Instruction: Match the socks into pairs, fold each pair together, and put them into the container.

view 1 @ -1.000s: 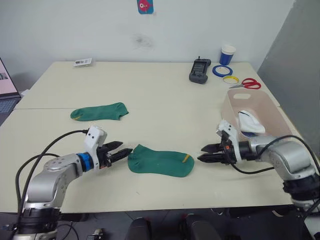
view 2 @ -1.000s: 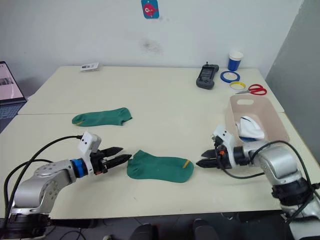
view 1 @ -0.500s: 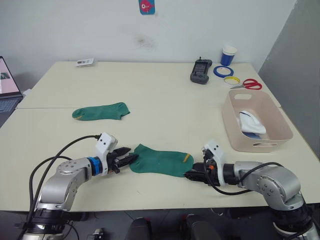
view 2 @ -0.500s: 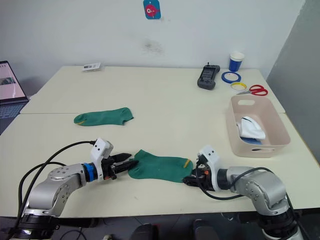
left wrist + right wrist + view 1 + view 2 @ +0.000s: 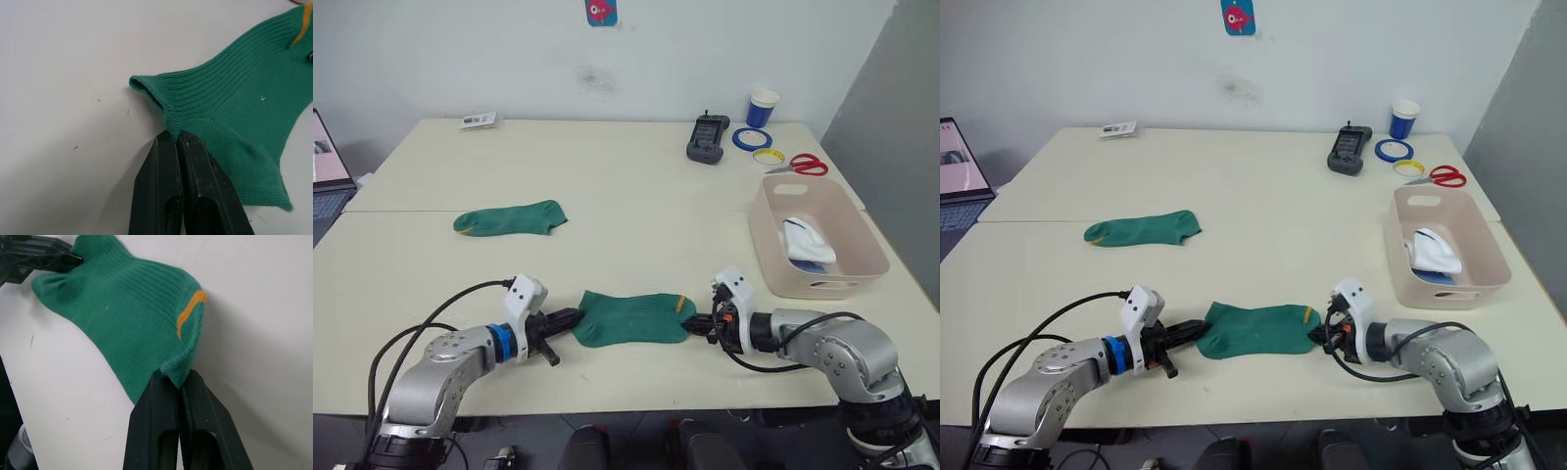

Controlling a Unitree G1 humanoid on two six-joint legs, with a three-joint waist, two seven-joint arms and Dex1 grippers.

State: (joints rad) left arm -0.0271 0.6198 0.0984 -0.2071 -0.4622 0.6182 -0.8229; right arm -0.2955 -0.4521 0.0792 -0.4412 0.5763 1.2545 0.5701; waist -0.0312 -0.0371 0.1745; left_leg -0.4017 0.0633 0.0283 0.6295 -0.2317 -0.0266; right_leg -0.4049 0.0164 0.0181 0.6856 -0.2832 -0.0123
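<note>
A dark green sock lies near the table's front edge, bunched a little between my two grippers. My left gripper is shut on its left end; the left wrist view shows the fingers pinching the ribbed fabric. My right gripper is shut on the right end by the yellow stripe. A second green sock lies flat further back on the left. The pale pink container stands at the right with a white sock inside, over something light blue.
At the back right are a black handheld device, a blue-and-white paper cup, blue and yellow tape rolls, and red scissors. A laptop sits at the left edge. A small card lies at the back left.
Both grippers have moved in to the ends of the near green sock and shut on them. The right came over from beside the container. The sock is now shorter and bunched.
</note>
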